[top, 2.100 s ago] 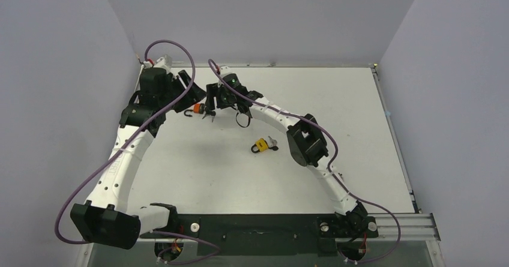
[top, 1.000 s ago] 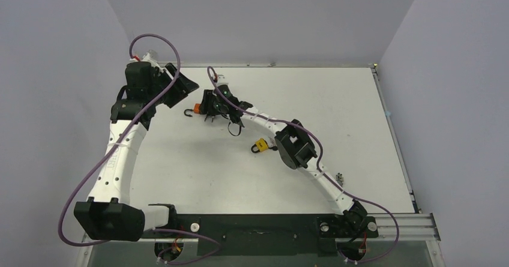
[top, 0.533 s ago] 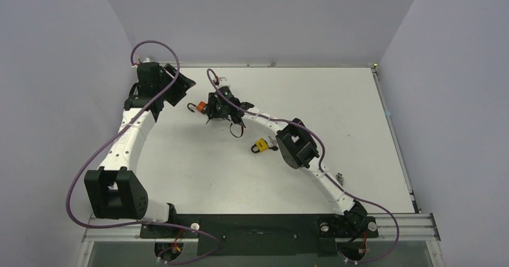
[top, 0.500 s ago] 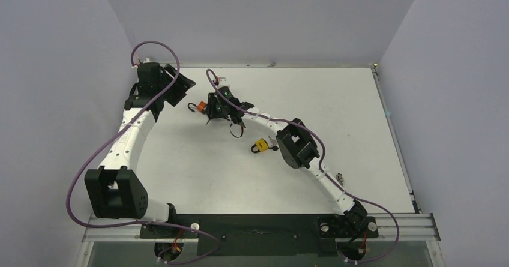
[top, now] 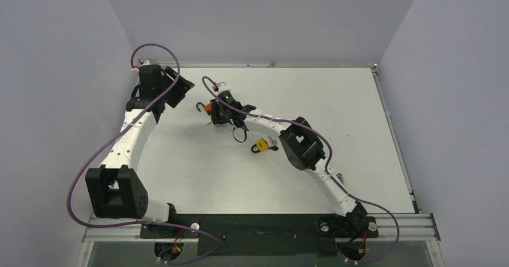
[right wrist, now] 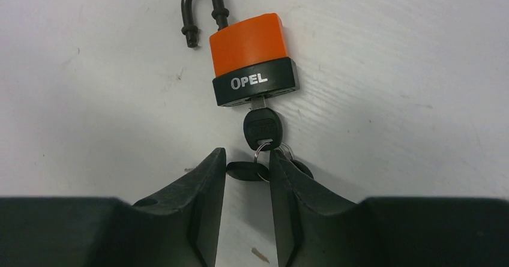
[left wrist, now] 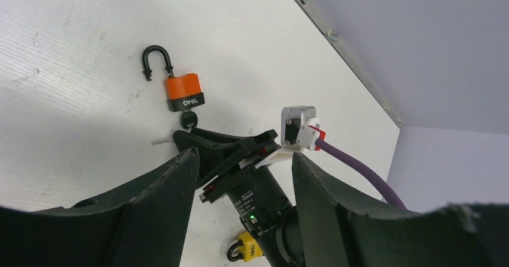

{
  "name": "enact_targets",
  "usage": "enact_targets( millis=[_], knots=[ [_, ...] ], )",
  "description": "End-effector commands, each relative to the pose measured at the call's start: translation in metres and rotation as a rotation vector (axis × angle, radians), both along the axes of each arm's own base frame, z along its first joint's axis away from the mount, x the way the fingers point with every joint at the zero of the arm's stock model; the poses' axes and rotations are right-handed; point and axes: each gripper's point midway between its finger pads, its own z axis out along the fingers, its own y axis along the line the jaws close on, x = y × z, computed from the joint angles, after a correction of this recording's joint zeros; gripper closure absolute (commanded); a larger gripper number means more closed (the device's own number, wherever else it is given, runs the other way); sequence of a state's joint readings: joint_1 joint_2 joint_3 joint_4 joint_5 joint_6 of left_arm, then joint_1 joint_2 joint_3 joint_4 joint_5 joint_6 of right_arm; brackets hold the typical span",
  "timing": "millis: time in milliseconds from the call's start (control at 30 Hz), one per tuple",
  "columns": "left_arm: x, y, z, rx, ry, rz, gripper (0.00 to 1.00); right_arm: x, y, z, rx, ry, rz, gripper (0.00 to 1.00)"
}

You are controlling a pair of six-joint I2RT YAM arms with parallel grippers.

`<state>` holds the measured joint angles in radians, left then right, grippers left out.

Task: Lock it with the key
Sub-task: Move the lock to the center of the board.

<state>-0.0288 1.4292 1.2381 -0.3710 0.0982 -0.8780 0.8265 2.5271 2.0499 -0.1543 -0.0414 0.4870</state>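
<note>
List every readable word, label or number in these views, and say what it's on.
"OPEL": white letters on the black band of the orange padlock.
White print on the right arm's wrist housing: too small to read.
Dark mark on the yellow padlock: blurred, unreadable.
Nothing legible on the keys.

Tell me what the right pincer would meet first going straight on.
Likely the spare key between the right pincer's fingertips, then the inserted key and the orange padlock straight ahead.

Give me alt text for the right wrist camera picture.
An orange padlock lies on the white table, shackle open, a key in its black base. Just below, the right claw grips a spare key on the ring.
</note>
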Motion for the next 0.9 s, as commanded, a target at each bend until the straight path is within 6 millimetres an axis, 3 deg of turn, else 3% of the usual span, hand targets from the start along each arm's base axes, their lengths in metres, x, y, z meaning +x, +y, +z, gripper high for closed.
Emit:
enact_targets(
  millis=[0, 133, 233, 533, 633, 767, 867],
  knots=[
    [0.006, 0.012, 0.000, 0.046, -0.025, 0.032, 0.44, -0.010, -0.016, 0.026, -0.053, -0.054, 0.022, 0.72],
    [-0.001, 0.011, -0.019, 0.051, 0.013, 0.028, 0.44, -0.022, -0.037, 0.028, -0.094, -0.067, 0.026, 0.74],
    [-0.006, 0.010, -0.024, 0.051, 0.019, 0.023, 0.44, -0.027, -0.051, 0.028, -0.127, -0.083, 0.021, 0.85],
    [-0.023, 0.006, -0.035, 0.062, 0.035, 0.010, 0.44, -0.049, -0.094, 0.047, -0.114, -0.100, 0.052, 0.87],
    [-0.027, 0.006, -0.036, 0.065, 0.034, 0.009, 0.44, -0.057, -0.096, 0.063, -0.089, -0.125, 0.095, 0.77],
    [-0.030, 0.005, -0.035, 0.063, 0.030, -0.001, 0.44, -0.047, -0.082, 0.095, -0.045, -0.199, 0.120, 0.61],
    [-0.032, 0.004, -0.034, 0.073, 0.030, -0.013, 0.44, -0.039, -0.081, 0.090, -0.088, -0.203, 0.123, 0.52]
  ],
)
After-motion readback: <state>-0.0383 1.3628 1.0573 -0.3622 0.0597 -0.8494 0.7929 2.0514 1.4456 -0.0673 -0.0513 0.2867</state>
